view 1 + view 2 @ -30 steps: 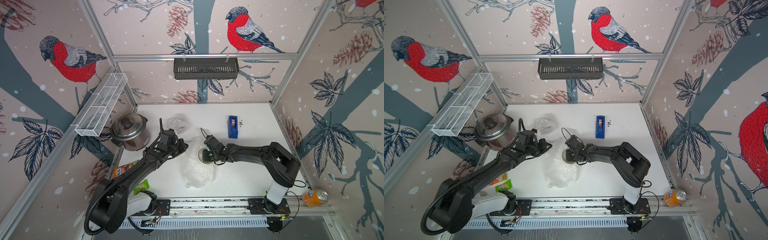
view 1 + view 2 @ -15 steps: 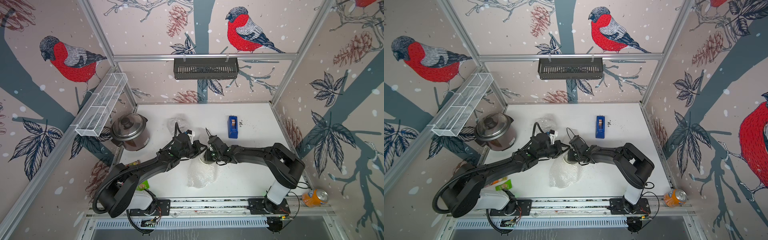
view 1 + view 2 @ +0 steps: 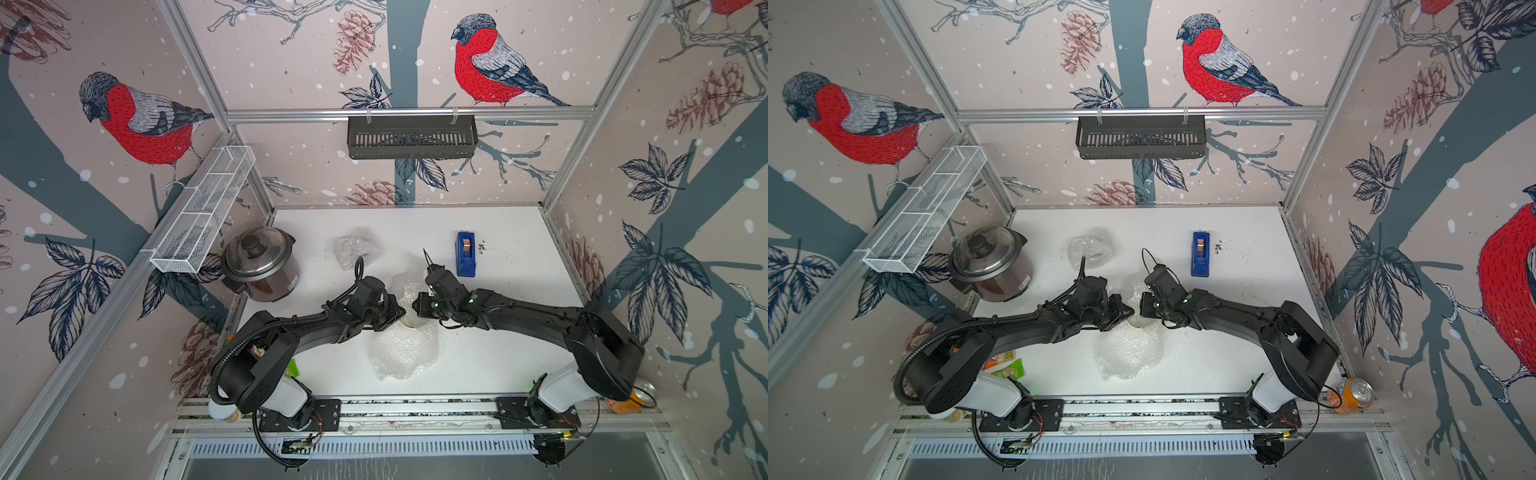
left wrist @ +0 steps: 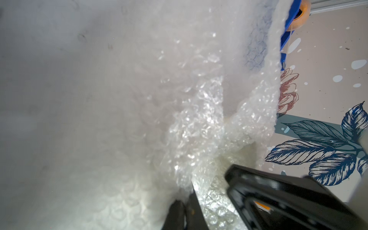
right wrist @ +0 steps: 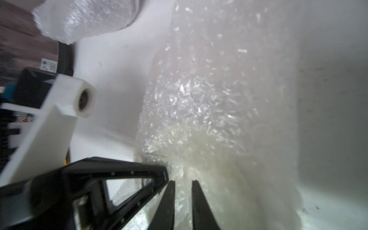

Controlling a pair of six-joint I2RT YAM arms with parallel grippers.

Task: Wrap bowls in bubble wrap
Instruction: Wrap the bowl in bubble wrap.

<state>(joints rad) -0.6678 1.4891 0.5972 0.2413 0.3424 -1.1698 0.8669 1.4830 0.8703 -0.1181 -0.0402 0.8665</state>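
Bubble wrap [image 3: 405, 353]: one sheet at frame centre in both top views. Its lower part is spread on the white surface [image 3: 498, 353]. Its upper part is raised between the two claws.
Bowl [image 3: 409, 323]: cream-white, on the sheet. Only a section of rim shows, just below the claw tips in the frame.
Left claw [image 3: 401, 312]: closed, pinching a fold of the sheet.
Right claw [image 3: 416, 306]: fingers [image 5: 169, 199] narrowly apart, with wrap visible in the gap. Whether it grips cannot be told. Its tip is just beside the left claw.
Wrapped bundle [image 3: 357, 247]: upper left of the sheet and apart from it. Contents not discernible.
Tape dispenser [image 3: 465, 253]: blue, upper right of the sheet.
Cooker [image 3: 259, 264]: steel-lidded, at the left edge of the surface.
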